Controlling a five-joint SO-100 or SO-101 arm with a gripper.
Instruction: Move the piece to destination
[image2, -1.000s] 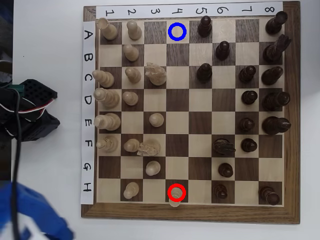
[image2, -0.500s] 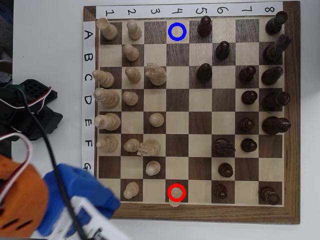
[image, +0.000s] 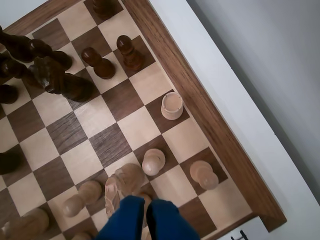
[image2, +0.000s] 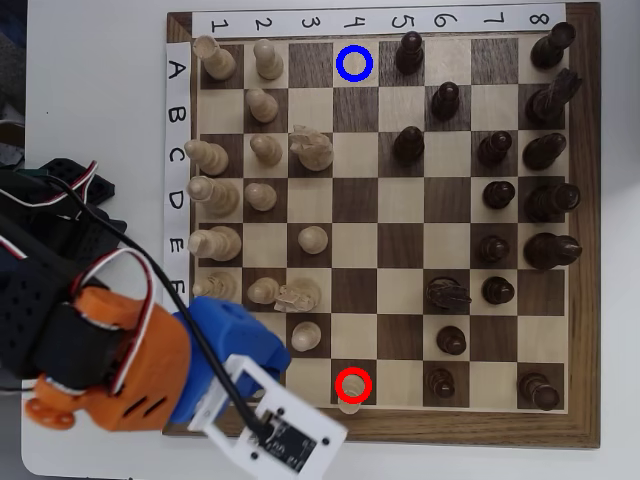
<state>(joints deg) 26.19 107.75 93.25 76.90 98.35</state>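
The piece (image2: 351, 388) is small and pale, ringed in red on a dark square of row H at the board's near edge. In the wrist view the piece (image: 171, 106) stands alone beside the wooden rim. The destination (image2: 354, 63) is the light square with the blue ring in row A, far up the board and out of the wrist view. My gripper (image: 147, 201) shows as two blue fingers close together with nothing between them, well short of the piece. In the overhead view the arm (image2: 225, 345) hides the fingers.
Pale pawns (image: 153, 161) (image: 204, 174) and a pale knight (image: 125, 182) crowd the squares just ahead of the fingers. Dark pieces (image2: 545, 200) fill the right columns. The chessboard's rim (image2: 450, 428) runs along the bottom, with white table beyond.
The arm has swung in from the lower left over the board's bottom-left corner and now covers the pale pawn on row H. No piece has moved.
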